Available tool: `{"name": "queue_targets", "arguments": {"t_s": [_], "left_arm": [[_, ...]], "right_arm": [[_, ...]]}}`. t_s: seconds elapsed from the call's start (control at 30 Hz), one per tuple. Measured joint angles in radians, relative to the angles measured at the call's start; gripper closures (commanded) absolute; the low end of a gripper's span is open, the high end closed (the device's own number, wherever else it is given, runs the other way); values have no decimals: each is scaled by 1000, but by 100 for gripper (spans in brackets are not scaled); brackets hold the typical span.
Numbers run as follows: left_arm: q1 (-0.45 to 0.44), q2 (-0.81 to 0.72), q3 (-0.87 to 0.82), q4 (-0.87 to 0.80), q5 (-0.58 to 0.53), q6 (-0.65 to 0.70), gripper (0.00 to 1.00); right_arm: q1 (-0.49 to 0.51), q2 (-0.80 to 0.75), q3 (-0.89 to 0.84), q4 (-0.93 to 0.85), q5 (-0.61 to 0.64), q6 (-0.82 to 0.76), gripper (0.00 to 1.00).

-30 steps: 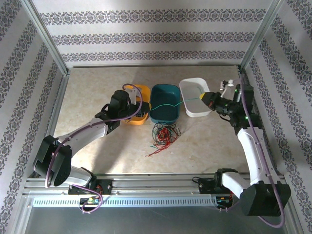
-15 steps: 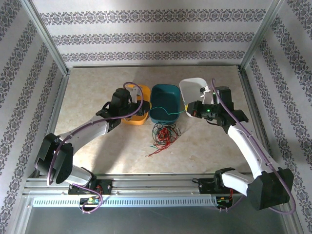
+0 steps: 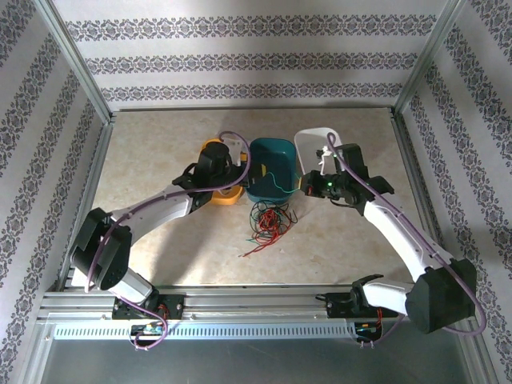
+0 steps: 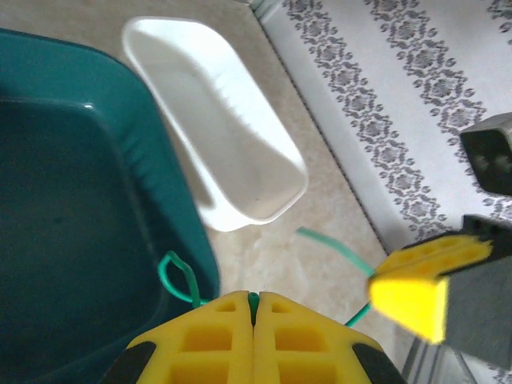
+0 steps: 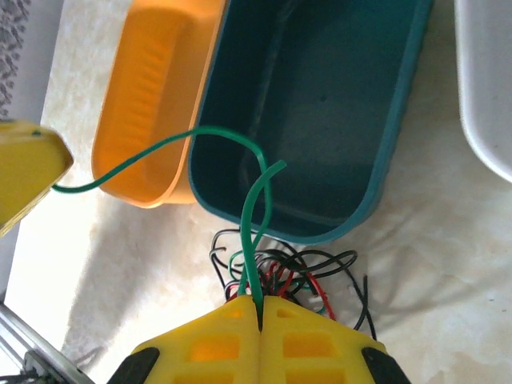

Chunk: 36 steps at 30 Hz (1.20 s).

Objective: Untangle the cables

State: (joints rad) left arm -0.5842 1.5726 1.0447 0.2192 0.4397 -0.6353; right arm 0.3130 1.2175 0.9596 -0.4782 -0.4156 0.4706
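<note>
A green cable [image 5: 232, 136] is held at both ends and sags in a loose loop over the teal bin [image 3: 268, 154]. My left gripper [image 4: 254, 302] is shut on one end, with a small green loop [image 4: 180, 276] beside its fingers. My right gripper [image 5: 260, 304] is shut on the other end. In the top view the left gripper's fingers are over the teal bin and the right gripper [image 3: 306, 189] is at its right side. The remaining red, green and black cables [image 3: 268, 222] lie tangled on the table just in front of that bin, and the tangle [image 5: 316, 272] lies under my right fingers.
An orange bin [image 3: 228, 192] sits left of the teal one, under the left arm. A white bin [image 3: 314, 144] sits to its right, behind the right wrist. Metal frame posts and patterned walls enclose the table [image 3: 160, 144].
My right gripper has swung left from beside the white bin to the teal bin's right side. The left gripper has shifted right. The green cable went from stretched to a slack loop.
</note>
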Motion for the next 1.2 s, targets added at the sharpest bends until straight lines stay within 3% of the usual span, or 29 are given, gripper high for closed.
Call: {"name": "queue_targets", "arguments": {"t_s": [0.1, 0.13, 0.2, 0.3, 0.4, 0.5, 0.77, 1.03, 1.2], "left_arm": [[-18, 47, 22, 55, 5, -38, 100], [-19, 56, 24, 68, 5, -49, 94], [-19, 63, 24, 75, 0, -59, 59], [-19, 59, 24, 86, -23, -63, 24], [-18, 29, 5, 87, -79, -65, 6], [-16, -37, -41, 88, -163, -63, 0], [4, -150, -97, 36, -391, -50, 1], [5, -153, -130, -12, -436, -47, 1], [5, -153, -138, -18, -436, -47, 1]], "right_arm": [[15, 9, 1, 4, 1, 2, 100], [11, 9, 1, 8, 1, 4, 100], [-12, 8, 1, 19, -1, 13, 100], [-77, 6, 0, 35, -18, 33, 100], [-164, 3, 0, 58, -38, 55, 100], [-247, 2, 0, 76, -42, 76, 100], [-409, 56, 25, 174, -18, 153, 100], [-416, 261, 124, 219, 40, 162, 100], [-372, 443, 249, 160, 113, 131, 100]]}}
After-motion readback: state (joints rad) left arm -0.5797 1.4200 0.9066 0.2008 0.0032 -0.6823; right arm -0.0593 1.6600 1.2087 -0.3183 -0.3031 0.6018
